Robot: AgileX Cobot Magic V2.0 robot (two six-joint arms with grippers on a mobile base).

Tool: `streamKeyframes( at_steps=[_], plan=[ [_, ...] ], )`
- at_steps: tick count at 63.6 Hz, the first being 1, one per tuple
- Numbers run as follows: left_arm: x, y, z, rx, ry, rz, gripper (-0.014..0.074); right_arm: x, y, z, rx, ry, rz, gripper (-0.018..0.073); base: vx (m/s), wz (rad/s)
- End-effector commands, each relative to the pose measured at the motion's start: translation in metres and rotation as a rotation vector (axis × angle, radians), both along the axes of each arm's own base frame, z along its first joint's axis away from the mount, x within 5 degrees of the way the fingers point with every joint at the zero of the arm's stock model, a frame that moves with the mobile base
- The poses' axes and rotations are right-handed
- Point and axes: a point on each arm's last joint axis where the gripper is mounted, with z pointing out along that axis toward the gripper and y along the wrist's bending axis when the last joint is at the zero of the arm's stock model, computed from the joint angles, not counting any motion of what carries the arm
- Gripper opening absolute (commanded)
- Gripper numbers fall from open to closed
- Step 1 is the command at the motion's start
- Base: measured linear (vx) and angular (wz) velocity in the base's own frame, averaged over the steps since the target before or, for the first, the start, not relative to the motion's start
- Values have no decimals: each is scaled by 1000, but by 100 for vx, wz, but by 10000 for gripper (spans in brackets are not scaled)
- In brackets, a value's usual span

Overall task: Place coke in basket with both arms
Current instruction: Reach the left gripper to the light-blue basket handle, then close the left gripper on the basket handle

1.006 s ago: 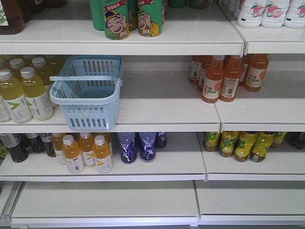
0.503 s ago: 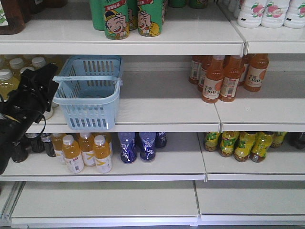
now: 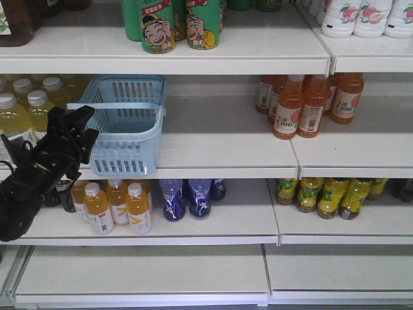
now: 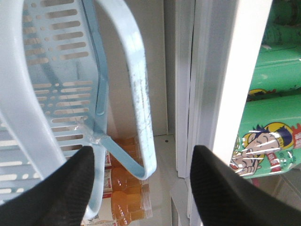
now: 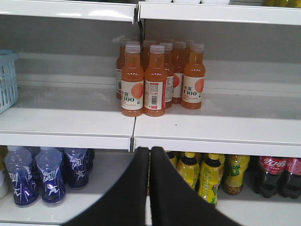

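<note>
One black claw, the left gripper [image 3: 86,124], is held at the middle shelf [image 3: 226,152], just beside the near left corner of the light blue basket [image 3: 129,139]. The basket is stood on the left part of that shelf, with its strap handle [image 4: 138,94] laid across the open top. In the left wrist view the fingers [image 4: 61,193] are spread wide with nothing clasped. The handle and the slotted basket wall are seen beyond the gap, but whether either is touched cannot be told.

The right gripper [image 5: 149,153] is shown only in its own wrist view. Its fingers are pressed together, empty, and it is pointed toward the shelf edge below a cluster of orange juice bottles [image 5: 155,80]. On the shelf beneath, blue bottles [image 5: 42,174] are seen at the left, yellow bottles [image 5: 202,176] in the middle, and dark cola bottles [image 5: 275,174] with red labels at the far right. Green cartoon cans [image 3: 181,26] are stood on the shelf above the basket.
</note>
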Motion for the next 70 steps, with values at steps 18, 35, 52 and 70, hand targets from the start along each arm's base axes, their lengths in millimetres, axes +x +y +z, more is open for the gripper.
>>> streamKeyframes(
  at_steps=[18, 35, 52, 70],
  plan=[
    [17, 0, 32, -31, -181, 14, 437, -1, -1, 4, -14, -82, -9, -5, 0, 0],
    [43, 0, 43, 13, -122, 34, 437, -1, -1, 4, -14, -82, -9, -5, 0, 0],
    [70, 0, 45, 2, -139, 36, 437, -1, -1, 4, -14, -82, -9, -5, 0, 0],
    [77, -4, 43, 11, -159, -2, 356, -1, -1, 4, -14, -82, -9, -5, 0, 0]
  ],
)
